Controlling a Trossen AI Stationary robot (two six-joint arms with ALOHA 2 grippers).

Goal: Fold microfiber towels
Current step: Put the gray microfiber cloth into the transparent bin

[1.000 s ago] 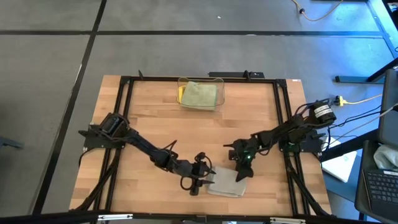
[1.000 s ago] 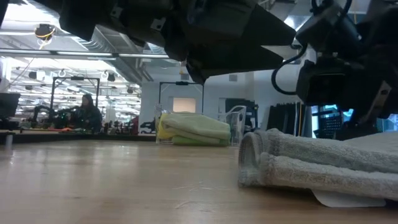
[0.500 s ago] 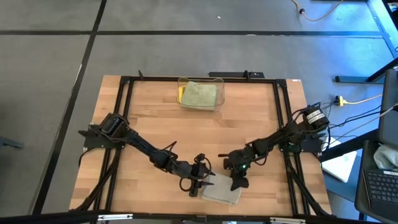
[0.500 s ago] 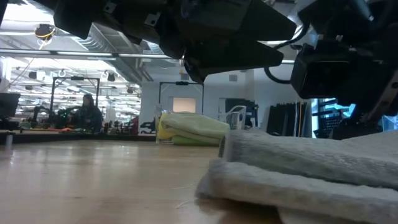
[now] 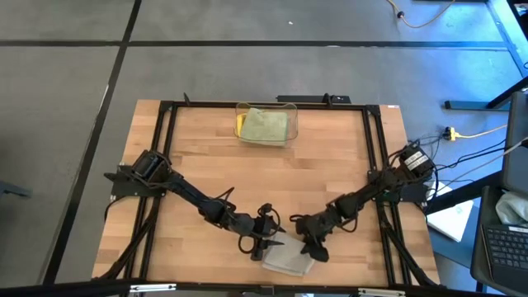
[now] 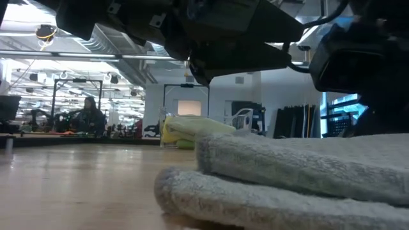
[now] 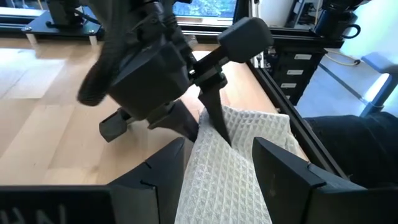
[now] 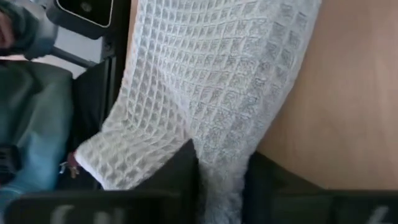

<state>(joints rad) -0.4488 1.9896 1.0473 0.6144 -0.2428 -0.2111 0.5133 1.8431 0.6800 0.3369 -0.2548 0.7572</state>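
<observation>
A grey waffle-weave microfiber towel (image 5: 287, 262) lies folded in two layers (image 6: 287, 185) on the wooden table, close to its near edge. My right gripper (image 5: 312, 247) comes slanting down from the far right and is shut on the towel (image 8: 205, 74). My left gripper (image 5: 262, 245) stays above the towel's left end. It is open, with its fingers clear of the cloth (image 7: 230, 180). Two more folded towels, a sage green one over a yellow one, rest in a clear bin (image 5: 266, 124). My right gripper pinches a thick edge of the grey towel (image 8: 219, 140) between its two fingers (image 7: 211, 121). It comes at the cloth slanting down from the table's far right. The towel lies on the table, slack, with nothing lifted.
The clear bin (image 6: 198, 131) stands at the middle of the table's far edge. A black frame rail (image 5: 375, 165) runs round the tabletop. Bare wood lies between the bin and the arms. A person (image 6: 89, 115) sits far off in the room behind.
My right gripper has moved toward the table's near edge and toward my left gripper, sinking onto the towel. The grey towel has slid with it toward the near left, ending closer to the front edge. My left gripper has kept still.
</observation>
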